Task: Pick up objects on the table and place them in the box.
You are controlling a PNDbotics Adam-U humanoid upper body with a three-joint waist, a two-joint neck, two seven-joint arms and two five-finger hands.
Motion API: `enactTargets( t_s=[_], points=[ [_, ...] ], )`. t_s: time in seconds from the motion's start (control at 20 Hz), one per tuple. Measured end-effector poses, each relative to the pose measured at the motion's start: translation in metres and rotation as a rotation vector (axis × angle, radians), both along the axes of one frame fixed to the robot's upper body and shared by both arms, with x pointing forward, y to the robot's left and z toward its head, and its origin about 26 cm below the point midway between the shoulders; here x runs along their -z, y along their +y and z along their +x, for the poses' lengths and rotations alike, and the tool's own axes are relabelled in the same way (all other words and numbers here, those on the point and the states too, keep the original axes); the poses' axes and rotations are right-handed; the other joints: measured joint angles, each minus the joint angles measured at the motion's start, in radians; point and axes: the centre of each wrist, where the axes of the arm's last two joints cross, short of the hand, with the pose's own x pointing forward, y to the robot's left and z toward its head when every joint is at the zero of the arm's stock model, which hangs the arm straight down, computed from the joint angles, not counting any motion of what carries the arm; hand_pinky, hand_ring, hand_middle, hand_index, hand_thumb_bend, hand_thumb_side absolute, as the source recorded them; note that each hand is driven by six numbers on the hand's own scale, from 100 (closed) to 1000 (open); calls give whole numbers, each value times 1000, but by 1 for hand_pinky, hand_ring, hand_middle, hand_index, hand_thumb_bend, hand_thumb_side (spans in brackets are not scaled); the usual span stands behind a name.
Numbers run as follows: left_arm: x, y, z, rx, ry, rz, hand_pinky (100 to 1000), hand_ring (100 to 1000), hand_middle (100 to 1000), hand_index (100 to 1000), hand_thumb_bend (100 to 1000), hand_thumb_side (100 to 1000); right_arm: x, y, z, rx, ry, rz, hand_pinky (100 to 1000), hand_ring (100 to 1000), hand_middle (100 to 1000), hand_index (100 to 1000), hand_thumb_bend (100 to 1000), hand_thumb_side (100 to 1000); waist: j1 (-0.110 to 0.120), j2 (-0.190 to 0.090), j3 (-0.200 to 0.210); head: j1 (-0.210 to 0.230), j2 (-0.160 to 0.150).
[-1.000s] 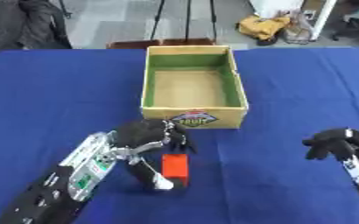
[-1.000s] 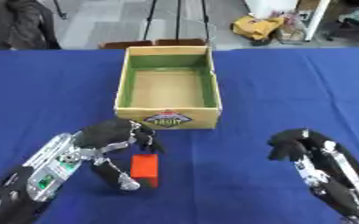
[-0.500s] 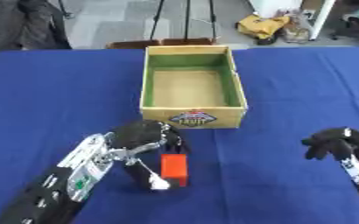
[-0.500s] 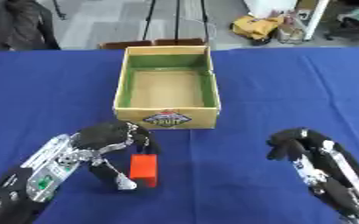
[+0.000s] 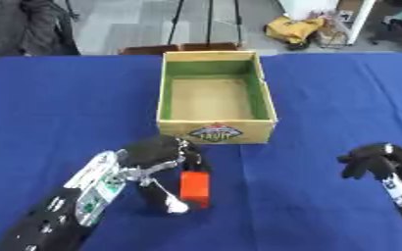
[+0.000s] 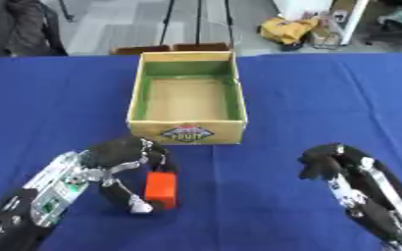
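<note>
An orange-red block point(image 5: 195, 188) stands on the blue tablecloth, a little in front of the open cardboard box point(image 5: 214, 130). My left hand point(image 5: 157, 156) is at its left, fingers curled behind it and thumb reaching down its left side. The box has a green inner lining and nothing shows inside. My right hand point(image 5: 372, 160) hovers at the right, fingers curled, holding nothing.
The blue tablecloth point(image 5: 324, 98) covers the whole table. Behind the far edge stand tripod legs point(image 5: 209, 22), a yellow bag point(image 5: 294, 28) on the floor, and a dark shape point(image 5: 20, 24) at the far left.
My left hand and the block have barely shifted. The right hand has stayed in place.
</note>
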Motion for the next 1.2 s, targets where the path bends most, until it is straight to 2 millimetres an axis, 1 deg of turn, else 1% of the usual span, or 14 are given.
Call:
enactTargets(
  t_s=[0.4,0.65,0.75,0.8,0.9,0.95,1.0,1.05,1.1,1.15,1.2],
  points=[
    [9,-1,3,-7,-13,12,501,468,494,751,510,362,0,0,0,1,-1,-3,760,525,413,694,100,589,0,1,-1,0,0],
    [11,0,4,-16,-24,10,456,435,456,708,499,347,0,0,0,2,-1,-4,760,525,413,695,100,590,0,3,-1,-1,0],
    [12,0,5,-19,-29,1,453,432,454,707,497,345,0,0,0,2,-1,-4,760,525,413,695,100,590,0,3,-1,-2,0],
    [12,0,5,-21,-30,-4,409,401,426,679,453,317,0,0,0,2,-1,-4,760,525,413,694,100,590,0,3,-1,-2,0],
    [13,1,6,-31,-35,-14,364,368,393,650,401,286,0,0,0,2,-1,-4,760,525,413,695,100,590,0,3,-2,-2,0],
    [13,1,6,-37,-36,-19,319,334,359,626,305,244,0,0,0,2,-1,-4,760,525,413,694,100,590,0,3,-3,-3,0],
    [14,2,6,-45,-37,-24,314,330,356,622,295,240,0,0,0,2,-1,-4,760,525,413,694,100,590,1,3,-3,-3,1],
    [15,3,7,-53,-38,-31,266,295,323,589,163,205,0,0,0,2,-1,-4,760,525,413,694,100,590,1,3,-3,-3,1],
    [16,4,7,-63,-39,-37,251,284,313,579,155,203,0,0,0,2,-1,-4,760,525,413,694,100,590,1,3,-3,-3,1],
    [16,5,8,-72,-40,-44,218,260,288,554,100,195,0,0,0,2,-1,-4,761,526,413,694,100,590,2,3,-3,-3,1],
    [17,6,8,-83,-40,-51,206,250,278,542,100,194,0,0,0,2,-1,-4,761,526,413,694,100,590,2,3,-3,-3,1]
  ],
)
